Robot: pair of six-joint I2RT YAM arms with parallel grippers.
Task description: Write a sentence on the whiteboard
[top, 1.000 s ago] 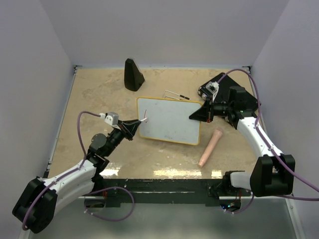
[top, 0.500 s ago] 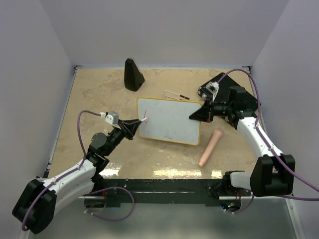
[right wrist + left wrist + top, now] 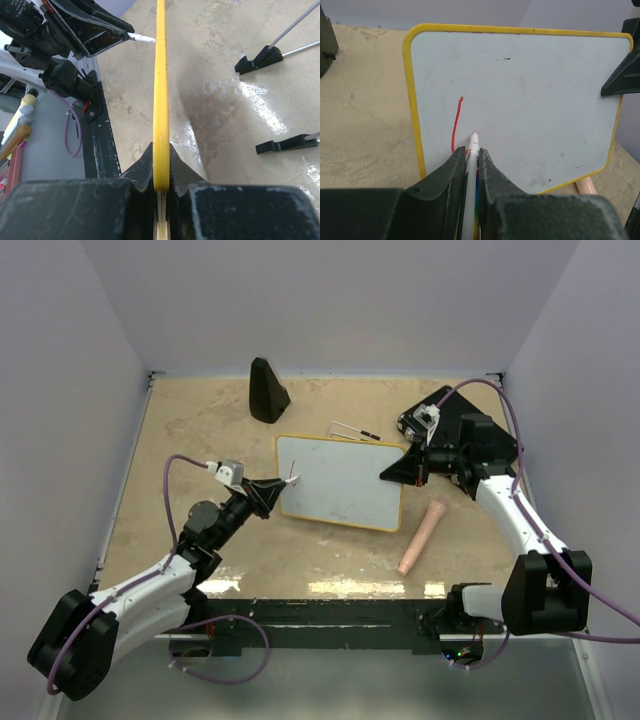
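Left gripper is clamped shut on a white marker, with both jaws pinched tight on the barrel and the red tip and part of the barrel poking out front. The tip points at the lower-left part of the whiteboard, just right of a single red stroke, a thin near-vertical line close to the yellow rim on the left side. That one line is all there is of the sentence, with no letters readable. Whether the tip is actually touching the surface or sitting just off it, can't tell from any view. Over on the other side, the right gripper is closed on the right edge of the board. The right wrist camera looks straight down the yellow rim, with the jaws squeezed on either side of it. From the top camera the board sits about mid-table between the two arms, long side running left to right, with a thin wire stand with little black feet just behind it. A pinkish cylinder lies on the table near the board's right corner, not touching it, and a black cone-shaped thing stands further back toward the wall.
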